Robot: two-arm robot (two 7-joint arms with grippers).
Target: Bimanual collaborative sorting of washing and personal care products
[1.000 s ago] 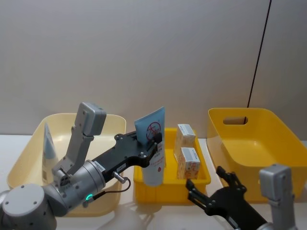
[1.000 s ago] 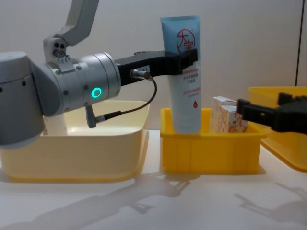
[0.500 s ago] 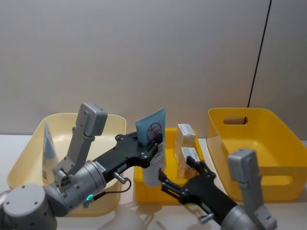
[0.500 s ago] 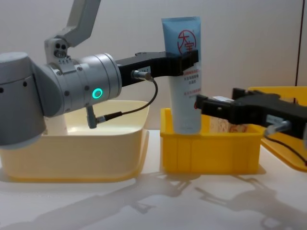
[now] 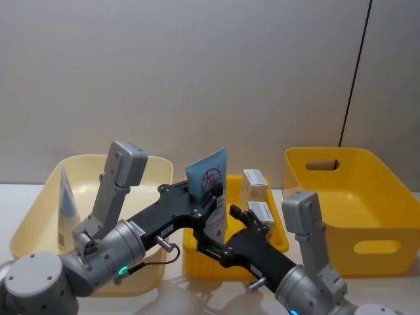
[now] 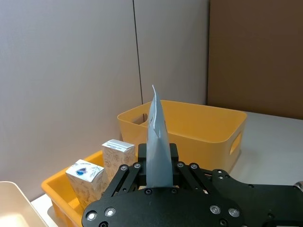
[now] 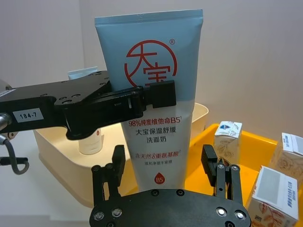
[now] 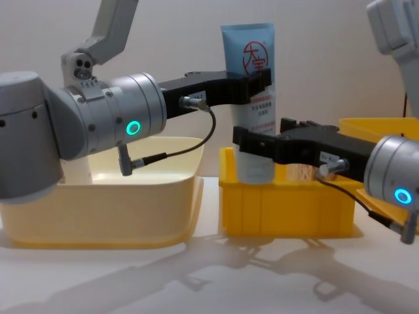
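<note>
Jaws of the left gripper (image 8: 258, 82) are closed flat on the upper half of a light-blue squeeze tube (image 8: 250, 49), just under its red circle logo. The tube is upright, crimped end up. The left arm comes in from 9 o'clock in the chest view, above the cream bin (image 8: 98, 216).

The right gripper (image 7: 163, 165) has its jaws spread wide, one finger on each side of the tube's lower half at the level of the red print. From its wrist view there is a gap between each finger and the tube, so nothing is held. In the chest view this gripper reaches in from 3 o'clock, below the left one.

The tube's lower end is in full view, held up at the height of the front rim of the small yellow bin (image 8: 288, 209); it does not touch the floor of the bin. White cartons (image 5: 254, 184) with orange-pink print stand upright in the same bin, at 3 o'clock of the tube in the head view, near it but apart.

The cream bin sits at 9 o'clock of the small bin, with a second light-blue tube (image 5: 65, 197) standing at its far left side. A large yellow bin (image 5: 367, 216) with a handle slot lies at 3 o'clock. All three bins rest on the white bench (image 8: 196, 275).
</note>
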